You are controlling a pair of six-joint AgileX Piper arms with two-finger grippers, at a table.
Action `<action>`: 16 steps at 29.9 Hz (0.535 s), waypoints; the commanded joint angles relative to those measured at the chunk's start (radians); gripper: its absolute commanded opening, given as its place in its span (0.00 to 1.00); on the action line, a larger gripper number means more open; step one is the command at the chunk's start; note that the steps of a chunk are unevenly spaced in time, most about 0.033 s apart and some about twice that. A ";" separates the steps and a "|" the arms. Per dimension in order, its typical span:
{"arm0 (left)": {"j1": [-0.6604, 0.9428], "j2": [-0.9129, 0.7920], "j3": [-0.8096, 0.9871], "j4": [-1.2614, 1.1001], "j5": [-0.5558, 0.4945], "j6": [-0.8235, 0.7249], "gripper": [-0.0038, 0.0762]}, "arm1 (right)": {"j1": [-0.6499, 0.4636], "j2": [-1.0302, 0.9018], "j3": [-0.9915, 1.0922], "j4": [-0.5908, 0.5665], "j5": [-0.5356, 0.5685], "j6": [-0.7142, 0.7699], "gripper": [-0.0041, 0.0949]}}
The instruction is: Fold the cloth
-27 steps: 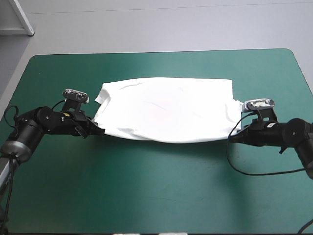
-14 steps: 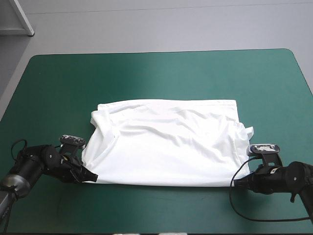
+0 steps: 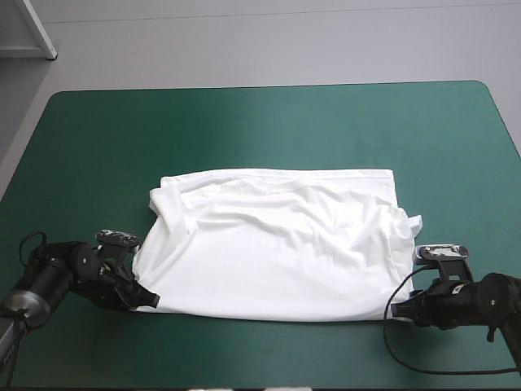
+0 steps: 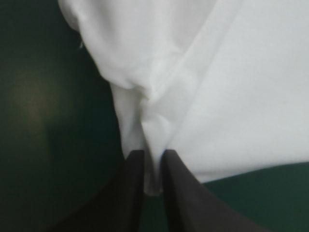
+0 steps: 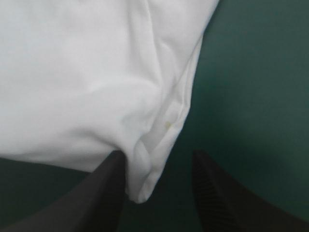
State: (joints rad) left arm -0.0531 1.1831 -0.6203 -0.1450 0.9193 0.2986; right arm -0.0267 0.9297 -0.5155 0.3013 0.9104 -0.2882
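Note:
The white T-shirt (image 3: 277, 244) lies spread across the middle of the teal-green table, its near edge toward the front. My left gripper (image 3: 151, 300) sits low at the shirt's near-left corner. In the left wrist view, that gripper (image 4: 150, 159) is slightly open, with a fold of the T-shirt (image 4: 217, 87) between its fingers. My right gripper (image 3: 392, 311) is at the near-right corner. In the right wrist view, that gripper (image 5: 157, 154) is open, and the T-shirt (image 5: 87, 82) has its corner lying loose between the fingers, close to one of them.
Bare teal-green cover (image 3: 269, 122) stretches behind the shirt to the far edge. A narrow strip of cover (image 3: 269, 350) lies between the shirt and the front edge. A white frame (image 3: 37, 28) stands beyond the far left corner.
Both grippers have drawn the shirt's near edge toward the front of the table and down. The shirt, raised and farther back earlier, now lies flatter and nearer.

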 commanded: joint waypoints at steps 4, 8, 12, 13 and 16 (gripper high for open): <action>-0.001 -0.079 -0.028 0.016 0.017 -0.037 0.64 | -0.008 -0.060 -0.102 -0.017 -0.076 -0.006 0.53; -0.001 -0.223 -0.090 0.098 -0.015 -0.141 0.64 | -0.008 -0.103 -0.233 -0.066 -0.128 0.030 0.51; -0.001 -0.353 -0.179 0.159 -0.065 -0.230 0.64 | -0.008 -0.112 -0.387 -0.149 -0.142 0.058 0.51; -0.001 -0.378 -0.202 0.171 -0.066 -0.241 0.64 | -0.008 -0.112 -0.420 -0.169 -0.147 0.071 0.51; -0.001 -0.410 -0.250 0.172 -0.041 -0.256 0.64 | -0.008 -0.112 -0.489 -0.198 -0.149 0.087 0.51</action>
State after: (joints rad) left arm -0.0531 0.8001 -0.8053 0.0207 0.8994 0.0745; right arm -0.0274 0.8279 -0.9200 0.1335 0.8171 -0.2164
